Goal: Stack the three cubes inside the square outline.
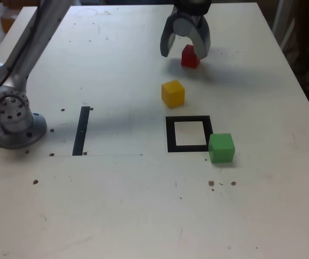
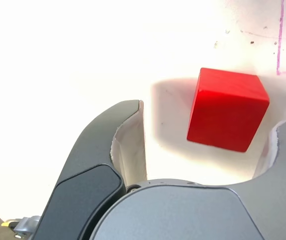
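At the far side of the table my gripper [image 1: 185, 53] hangs open over the red cube [image 1: 190, 58], its two grey fingers straddling it. In the wrist view the red cube [image 2: 226, 109] lies between the jaws, close to one finger and apart from the other finger [image 2: 130, 135]. The yellow cube [image 1: 173, 93] rests on the table nearer the camera. Below it lies the black square outline [image 1: 170, 135] with a pale centre and nothing inside. The green cube [image 1: 221, 148] sits against the outline's corner on the exterior view's right.
A narrow black strip [image 1: 81, 130] lies on the table at the exterior view's left, beside the arm's grey base [image 1: 13, 116]. The table's far edge runs just behind the gripper. A faint purple line [image 2: 280, 35] marks the surface.
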